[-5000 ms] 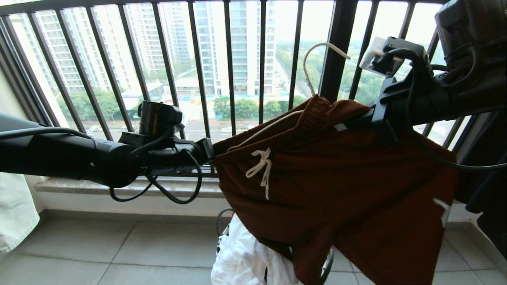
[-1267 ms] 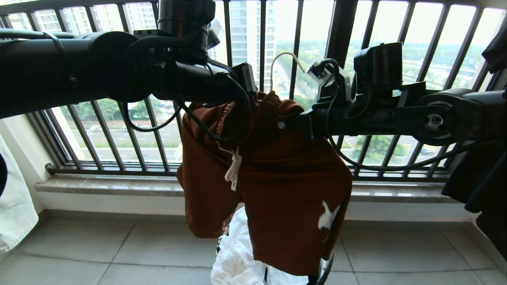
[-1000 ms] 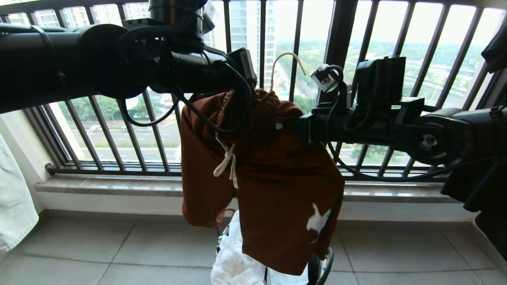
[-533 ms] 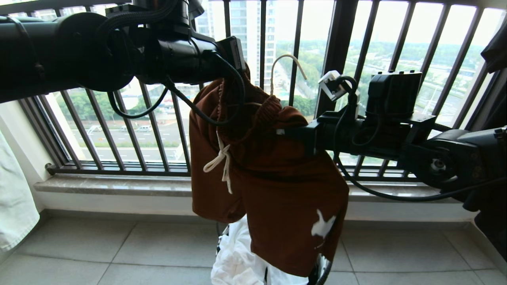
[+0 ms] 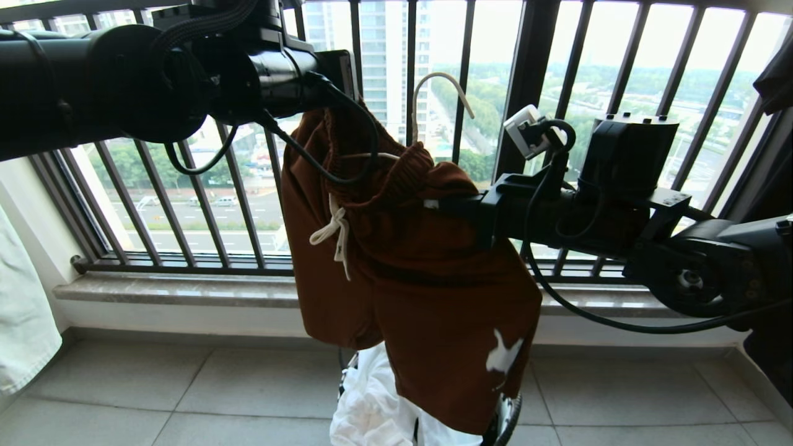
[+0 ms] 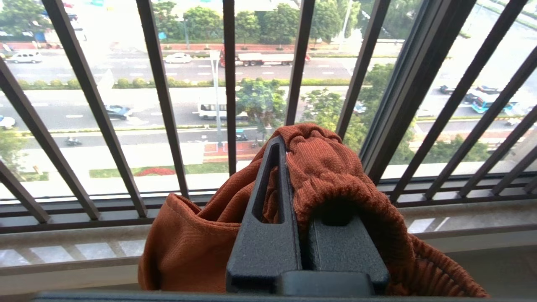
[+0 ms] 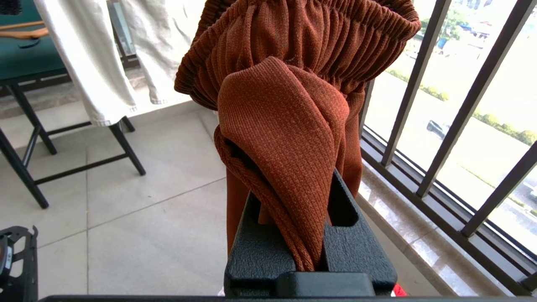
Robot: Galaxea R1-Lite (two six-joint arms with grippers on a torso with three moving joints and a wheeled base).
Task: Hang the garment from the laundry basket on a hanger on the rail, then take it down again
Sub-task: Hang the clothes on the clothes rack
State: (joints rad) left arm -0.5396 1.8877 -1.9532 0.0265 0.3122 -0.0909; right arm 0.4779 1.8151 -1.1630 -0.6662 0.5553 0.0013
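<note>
Left pincer (image 5: 347, 93) has risen; two pincers clamp one garment (image 5: 433, 279).

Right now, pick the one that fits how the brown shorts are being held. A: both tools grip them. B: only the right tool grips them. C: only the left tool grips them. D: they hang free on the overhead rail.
A: the left tool is shut on the ribbed waistband and the right tool on a fold of the shorts, which hang between the two arms.

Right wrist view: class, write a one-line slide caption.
Right gripper shut on a fold of the rust-brown shorts, beside the black balcony railing.
</note>
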